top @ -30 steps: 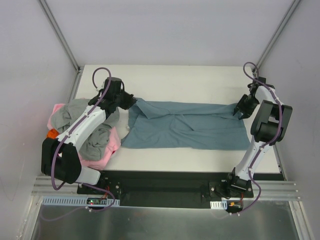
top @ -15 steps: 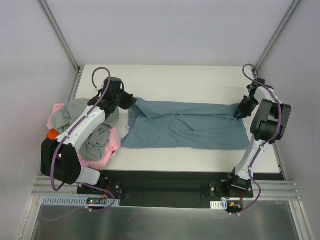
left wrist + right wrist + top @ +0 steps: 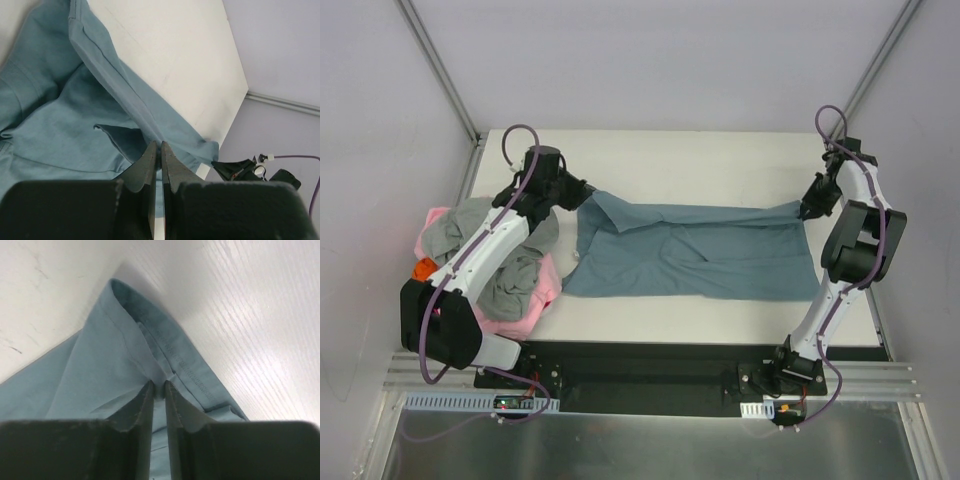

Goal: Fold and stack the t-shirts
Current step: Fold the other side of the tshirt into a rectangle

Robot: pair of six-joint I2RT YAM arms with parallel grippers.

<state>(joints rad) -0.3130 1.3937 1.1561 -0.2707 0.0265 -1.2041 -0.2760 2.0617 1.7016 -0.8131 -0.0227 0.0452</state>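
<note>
The slate-blue t-shirt (image 3: 695,252) lies spread across the middle of the white table (image 3: 700,160). My left gripper (image 3: 584,192) is shut on its far left corner, and the cloth (image 3: 75,125) is pinched between the closed fingers (image 3: 148,160). My right gripper (image 3: 807,209) holds the far right corner, where a fold of the hem (image 3: 150,335) is squeezed between nearly closed fingertips (image 3: 145,395). The left corner is raised high off the table, the right one a little. At the left edge a grey t-shirt (image 3: 470,225), a pink one (image 3: 538,300) and an orange one (image 3: 423,268) lie in a heap.
The heap of shirts hangs over the table's left edge beside the left arm. Grey walls and metal posts (image 3: 440,70) close in the back and sides. A black rail (image 3: 650,365) with both arm bases runs along the near edge.
The right gripper has closed on the shirt's far right corner and drawn it back and up. The left gripper has shifted slightly toward the back, lifting its corner.
</note>
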